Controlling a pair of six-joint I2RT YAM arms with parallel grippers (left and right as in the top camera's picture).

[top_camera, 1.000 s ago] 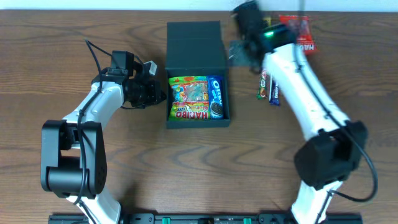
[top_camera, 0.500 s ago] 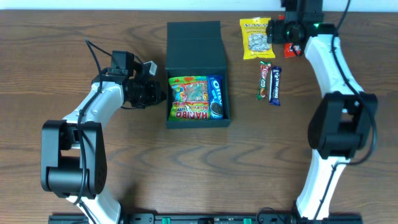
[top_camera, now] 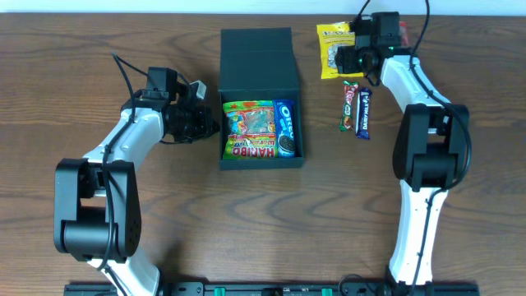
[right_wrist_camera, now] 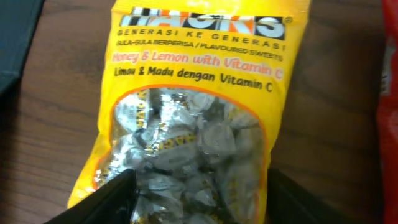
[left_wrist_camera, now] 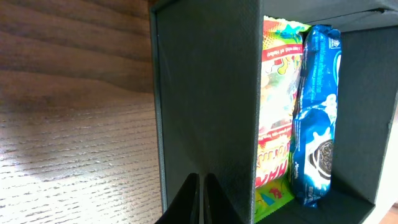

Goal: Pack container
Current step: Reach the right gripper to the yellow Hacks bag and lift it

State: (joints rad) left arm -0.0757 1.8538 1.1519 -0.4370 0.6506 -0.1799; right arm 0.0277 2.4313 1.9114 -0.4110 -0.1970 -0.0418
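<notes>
The container (top_camera: 259,57) is a dark box with its flap lid open toward the back. It holds a Haribo packet (top_camera: 250,129) and a blue Oreo packet (top_camera: 286,127). My left gripper (top_camera: 209,125) is shut and empty, its tips against the outside of the box's left wall (left_wrist_camera: 205,93); the left wrist view shows the shut fingers (left_wrist_camera: 202,199). My right gripper (top_camera: 352,59) is open over a yellow Hacks sweets packet (top_camera: 335,49). In the right wrist view its fingers (right_wrist_camera: 202,202) straddle the lower end of the packet (right_wrist_camera: 199,106).
Two candy bars (top_camera: 350,105) (top_camera: 363,113) lie side by side right of the box. A red packet (top_camera: 401,34) lies at the back right, partly behind my right arm; its edge shows in the right wrist view (right_wrist_camera: 390,124).
My right arm swung from beside the box lid to the back right, then came left over the yellow packet. The left arm has not moved.
</notes>
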